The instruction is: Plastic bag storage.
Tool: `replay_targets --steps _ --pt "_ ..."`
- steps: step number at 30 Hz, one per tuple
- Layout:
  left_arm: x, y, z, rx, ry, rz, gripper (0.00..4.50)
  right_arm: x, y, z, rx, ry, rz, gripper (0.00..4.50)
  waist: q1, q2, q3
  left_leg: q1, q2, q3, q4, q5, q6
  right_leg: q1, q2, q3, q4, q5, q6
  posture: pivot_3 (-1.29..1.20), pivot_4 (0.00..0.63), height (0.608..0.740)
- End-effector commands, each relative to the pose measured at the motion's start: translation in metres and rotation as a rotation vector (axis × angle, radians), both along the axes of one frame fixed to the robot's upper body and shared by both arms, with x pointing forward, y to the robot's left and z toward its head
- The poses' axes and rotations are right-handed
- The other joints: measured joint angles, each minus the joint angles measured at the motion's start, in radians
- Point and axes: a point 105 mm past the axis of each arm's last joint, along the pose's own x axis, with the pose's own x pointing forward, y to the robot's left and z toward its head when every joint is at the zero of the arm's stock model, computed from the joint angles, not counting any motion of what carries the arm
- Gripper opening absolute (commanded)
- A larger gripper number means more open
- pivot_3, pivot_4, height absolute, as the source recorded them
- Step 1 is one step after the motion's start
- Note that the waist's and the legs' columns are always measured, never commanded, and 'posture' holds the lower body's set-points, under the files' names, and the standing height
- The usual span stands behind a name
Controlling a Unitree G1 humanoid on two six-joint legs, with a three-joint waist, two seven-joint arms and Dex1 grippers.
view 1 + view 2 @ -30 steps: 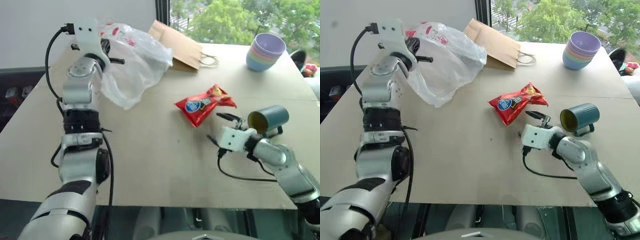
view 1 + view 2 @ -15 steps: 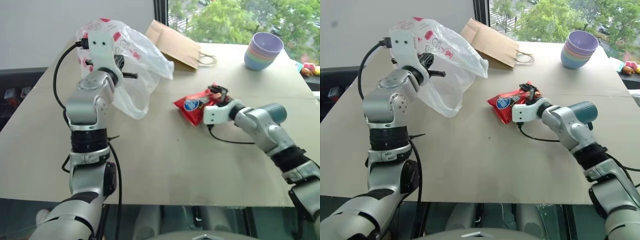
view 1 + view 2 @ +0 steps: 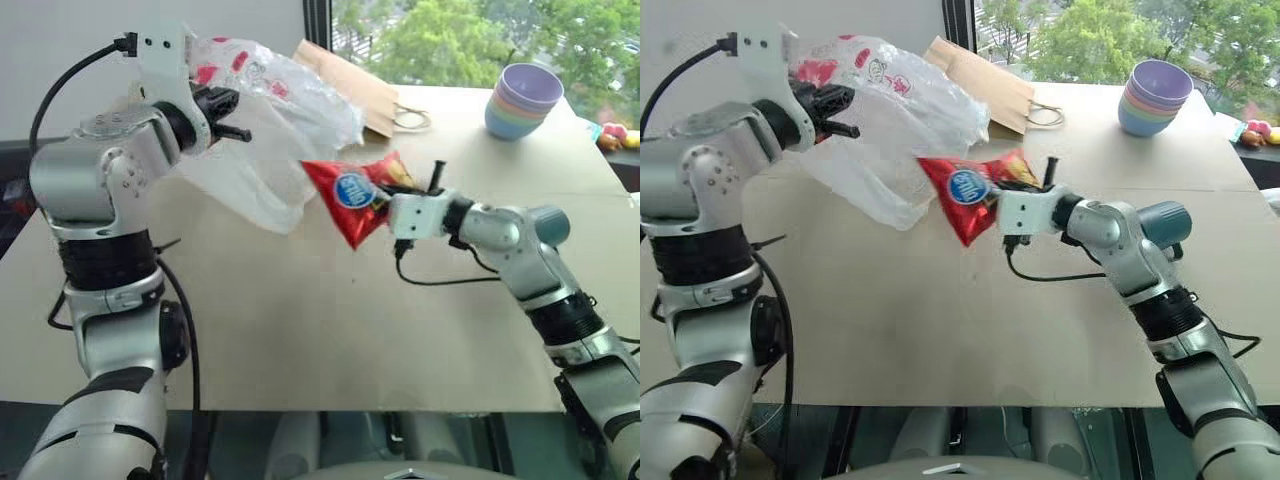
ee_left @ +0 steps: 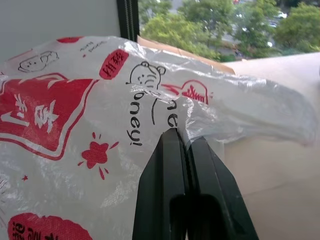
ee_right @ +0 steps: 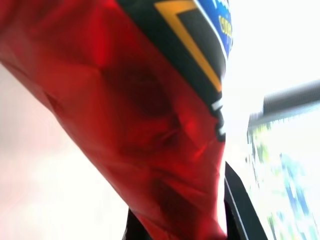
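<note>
L gripper (image 4: 186,137), jaws clamped on the plastic bag (image 3: 270,130), is holding it up over the far-left part of the desk (image 3: 300,340). R gripper (image 3: 405,185), jaws pinching the red snack packet (image 3: 350,195), is holding it off the desk, just right of the bag & touching it. Paper bag (image 3: 350,85) & stacked bowls (image 3: 522,100) are sitting at the far side.

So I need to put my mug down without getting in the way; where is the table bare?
The near half of the table is bare, in front of both arms. Crowded: the far edge with the brown paper bag and bowl stack, and the middle, where plastic bag and snack packet hang.
</note>
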Motion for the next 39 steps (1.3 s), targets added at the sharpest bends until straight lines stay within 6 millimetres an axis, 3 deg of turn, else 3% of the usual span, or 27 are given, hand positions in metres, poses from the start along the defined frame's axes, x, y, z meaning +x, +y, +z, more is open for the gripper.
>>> replay_targets --steps 1,4,7,11,14,19,26,30,33,36,39 --pt "-0.015 -0.020 0.014 0.017 0.017 -0.141 0.00 -0.003 0.025 0.013 0.014 -0.037 0.042 0.04 0.000 0.000 0.000 0.000 0.000 0.000 0.001 0.000 0.000 0.000 0.000 0.000 0.000 0.000 0.000 0.00 0.150 0.740" --pt "-0.024 -0.026 0.008 0.044 0.078 -0.204 0.00 0.009 0.040 0.013 0.003 -0.041 0.016 0.04 -0.006 0.000 0.000 0.000 0.000 0.000 0.002 0.000 0.000 0.000 0.000 0.000 0.001 0.000 0.000 0.00 0.150 0.740" --pt "-0.033 -0.038 0.009 0.038 0.112 -0.274 0.00 0.019 0.068 0.014 -0.044 -0.047 0.035 0.04 -0.012 0.000 0.000 0.000 0.000 0.001 0.002 0.000 -0.001 -0.001 0.000 0.001 0.003 0.000 0.000 0.00 0.150 0.740" --pt "-0.031 -0.037 0.015 0.024 0.109 -0.250 0.00 0.008 0.099 0.018 -0.085 -0.063 0.178 0.04 -0.013 0.000 0.000 0.000 0.000 0.000 0.002 0.001 -0.001 -0.004 0.000 0.001 0.007 0.000 -0.001 0.00 0.150 0.740" --pt "-0.025 -0.027 0.019 0.020 0.089 -0.184 0.00 -0.003 0.100 0.019 -0.070 -0.036 0.232 0.04 -0.011 0.000 0.000 0.000 0.000 0.000 0.001 0.001 -0.001 -0.004 0.000 0.001 0.007 -0.001 -0.001 0.00 0.150 0.740" --pt "-0.022 -0.018 0.020 -0.013 0.089 -0.133 0.00 -0.010 0.085 0.013 -0.082 0.003 0.238 0.04 -0.007 0.000 0.000 -0.001 -0.001 0.000 0.002 0.001 -0.001 -0.004 -0.002 0.000 0.007 -0.001 -0.001 0.00 0.150 0.740" --pt "-0.027 -0.024 0.009 0.016 0.155 -0.154 0.00 -0.029 0.099 0.005 -0.062 0.096 0.362 0.04 -0.016 0.001 0.000 0.001 0.000 0.000 0.002 0.001 -0.002 -0.004 0.000 0.001 0.011 -0.001 -0.001 0.00 0.150 0.740" --pt "-0.047 -0.035 0.006 -0.031 0.165 -0.311 0.00 0.009 0.112 0.005 0.019 0.071 0.240 0.04 -0.019 0.001 0.001 0.002 0.000 0.000 0.002 0.002 -0.003 -0.004 0.001 0.001 0.012 -0.001 -0.001 0.00 0.150 0.740" --pt "-0.058 -0.031 -0.006 -0.008 0.165 -0.330 0.00 0.031 0.115 0.010 0.042 0.011 0.168 0.04 -0.020 0.001 0.001 0.001 0.000 -0.001 0.002 0.002 -0.004 -0.004 0.000 0.001 0.012 -0.001 -0.001 0.00 0.150 0.740" --pt "-0.068 -0.026 -0.016 0.002 0.190 -0.320 0.00 0.041 0.121 0.012 0.028 -0.059 0.147 0.04 -0.017 0.001 0.001 0.001 0.000 -0.001 0.001 0.002 -0.004 -0.004 -0.001 0.001 0.011 -0.001 -0.002 0.00 0.150 0.740" --pt "-0.073 -0.033 -0.012 -0.039 0.159 -0.342 0.00 0.039 0.140 0.017 0.051 -0.107 0.156 0.04 -0.015 0.000 0.001 -0.001 -0.001 -0.002 0.001 0.002 -0.005 -0.004 -0.002 0.000 0.009 -0.001 -0.002 0.00 0.150 0.740"
